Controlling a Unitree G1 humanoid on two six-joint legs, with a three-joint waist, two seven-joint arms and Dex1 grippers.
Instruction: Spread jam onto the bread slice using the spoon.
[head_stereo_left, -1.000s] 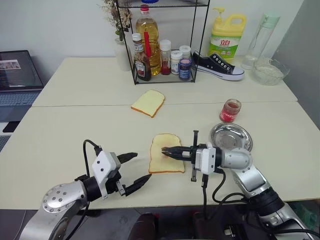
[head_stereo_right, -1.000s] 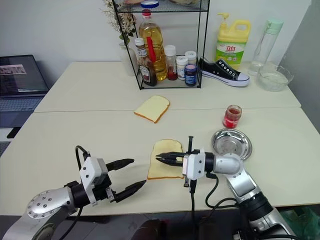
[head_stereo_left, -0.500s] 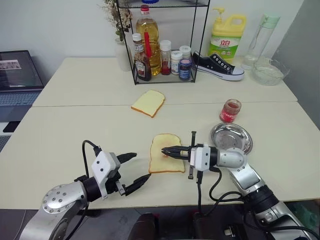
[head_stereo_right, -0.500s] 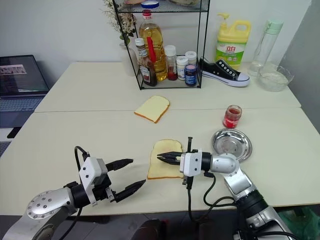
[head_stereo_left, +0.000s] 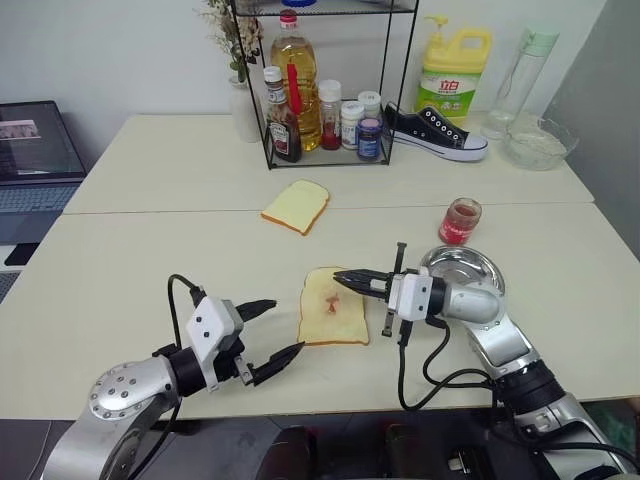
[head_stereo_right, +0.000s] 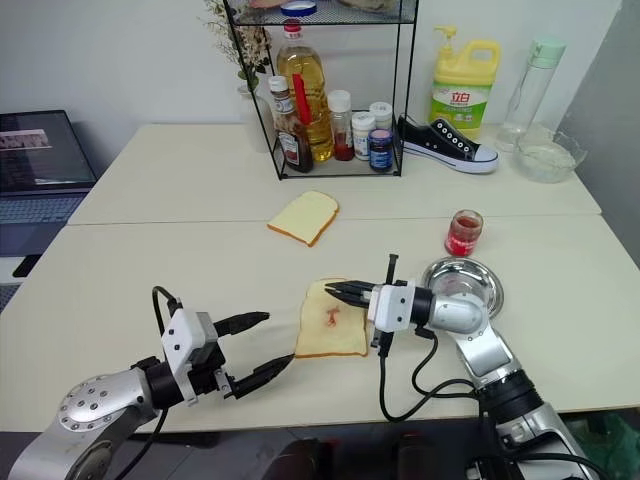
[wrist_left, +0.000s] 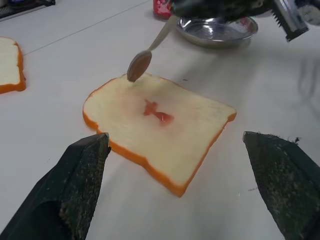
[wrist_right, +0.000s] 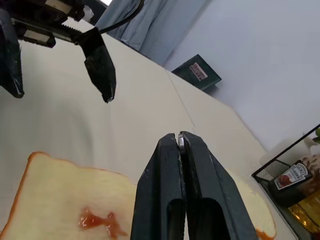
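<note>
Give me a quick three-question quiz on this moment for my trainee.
1. True or false: the jam covers the whole bread slice.
2. Which hand holds the spoon: A left hand, B right hand?
3. Fill in: the steel dish sits on the robot's ____ side of the bread slice.

Key: 1 false, only a small red smear near the middle. 2 B. 3 right.

Spoon (wrist_left: 145, 57) handle hidden inside right gripper (head_stereo_left: 345, 279).
</note>
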